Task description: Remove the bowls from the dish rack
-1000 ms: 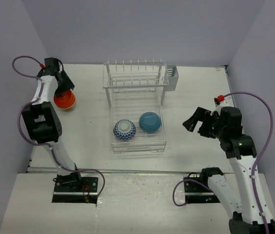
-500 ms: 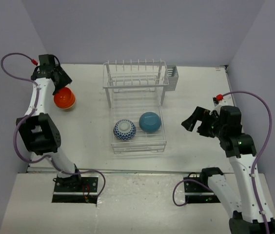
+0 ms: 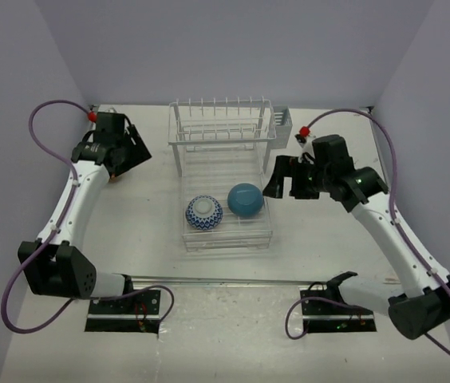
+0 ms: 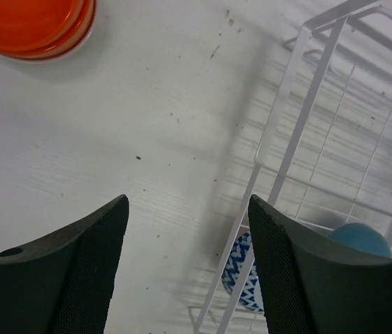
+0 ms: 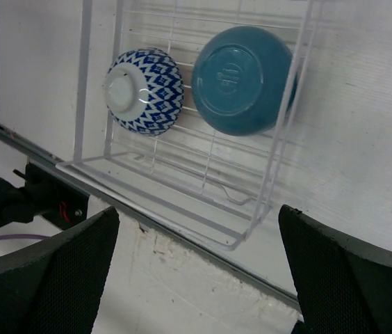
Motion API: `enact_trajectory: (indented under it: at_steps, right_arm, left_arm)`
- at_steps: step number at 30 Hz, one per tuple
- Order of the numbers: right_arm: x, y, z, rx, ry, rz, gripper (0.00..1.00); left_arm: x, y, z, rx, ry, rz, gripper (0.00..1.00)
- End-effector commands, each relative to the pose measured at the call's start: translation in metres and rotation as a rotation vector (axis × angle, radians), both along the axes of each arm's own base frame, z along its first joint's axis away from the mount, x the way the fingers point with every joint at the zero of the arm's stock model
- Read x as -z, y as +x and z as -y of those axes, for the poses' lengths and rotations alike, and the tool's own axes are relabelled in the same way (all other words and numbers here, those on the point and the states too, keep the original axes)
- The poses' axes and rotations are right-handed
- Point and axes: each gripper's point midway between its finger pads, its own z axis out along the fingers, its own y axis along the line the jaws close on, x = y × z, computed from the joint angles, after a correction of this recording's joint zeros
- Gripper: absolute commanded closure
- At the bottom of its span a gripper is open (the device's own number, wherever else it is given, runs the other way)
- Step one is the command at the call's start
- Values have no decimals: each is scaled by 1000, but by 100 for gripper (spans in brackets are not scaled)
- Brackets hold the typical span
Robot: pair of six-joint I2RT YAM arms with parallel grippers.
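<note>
The white wire dish rack [image 3: 179,152] stands mid-table. On its flat tray lie a blue-and-white patterned bowl [image 3: 203,212] and a teal bowl [image 3: 246,199], both bottom up; the right wrist view shows them too, patterned [image 5: 144,90] and teal [image 5: 241,80]. Orange bowls [image 4: 29,28] sit stacked on the table left of the rack, hidden under my left arm in the top view. My left gripper [image 3: 136,148] is open and empty beside the rack's left side. My right gripper [image 3: 277,182] is open and empty just right of the teal bowl. A cream-white bowl rim shows beneath the orange bowls.
A grey cutlery caddy [image 3: 282,128] hangs on the rack's back right corner. The rack's upright tines [image 3: 221,108] line its back section. The table's near edge [image 5: 203,250] runs just below the rack. Purple walls close in the left, back and right.
My left gripper has left the orange bowls and swung right toward the rack. My right arm has swung left and forward to the rack's right side. The bowls have not moved.
</note>
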Motion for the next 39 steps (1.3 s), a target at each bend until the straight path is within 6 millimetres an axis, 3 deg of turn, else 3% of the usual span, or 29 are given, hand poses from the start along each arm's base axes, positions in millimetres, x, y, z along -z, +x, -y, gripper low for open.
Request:
enact_trajectory:
  at_steps: [1,5,11,15,23,33,39]
  right_arm:
    - [-12,12,-29,-49,-17,17,4]
    - [-13,18,-62,-94,12,-22,3]
    - [-4,22,-95,-123,6,-52,4]
    - [6,25,-104,-136,-65,-43,4]
    - [24,21,-122,-168,-133,-44,9]
    - [38,37,-133,-112,-257,37,14]
    - [55,33,-161,-137,-306,73,14]
  left_arm:
    - [-17,-25,-7,-9,19,14,29]
    - [-22,-43,0,22,-19,10,29]
    - [-8,-55,37,147,-193,27,29]
    - [-3,-59,51,205,-251,30,30]
    - [6,-66,53,223,-241,13,32]
    - [-3,-68,65,282,-241,102,33]
    - [-1,-78,65,287,-250,139,34]
